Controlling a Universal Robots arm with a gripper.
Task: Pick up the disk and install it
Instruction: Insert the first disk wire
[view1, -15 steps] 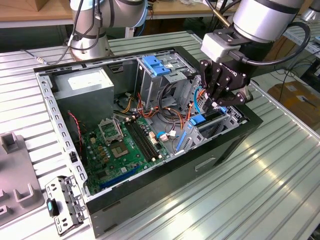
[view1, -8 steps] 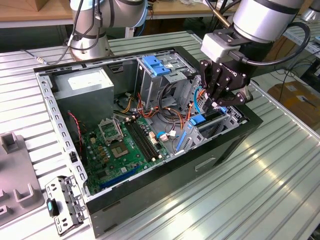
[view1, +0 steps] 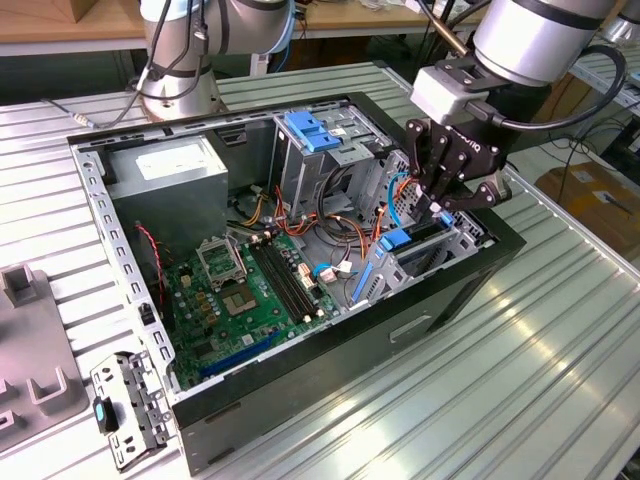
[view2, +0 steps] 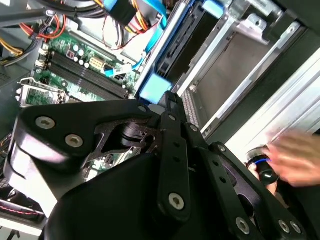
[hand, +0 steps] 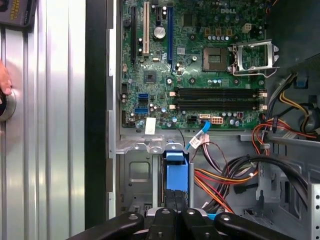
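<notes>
**Exterior view.** Open computer case (view1: 300, 385) is lying on its side on a ribbed metal table (view1: 520, 380). Gripper (view1: 438, 205) is reaching into the case's front drive cage (view1: 435, 262), fingers drawn together, tips at the upper edge of the disk (view1: 400, 240). The disk is standing on edge inside that cage, its blue handle facing the case's motherboard (view1: 260, 290).

**Second wrist view.** Closed fingertips are meeting just beside the disk's blue handle. A blurred hand (view2: 295, 155) is hovering outside the case.

**First wrist view.** Fingers are lying side by side over the disk's edge, inside the case wall. Red and orange cables (hand: 220, 180) are trailing beside the cage.
</notes>
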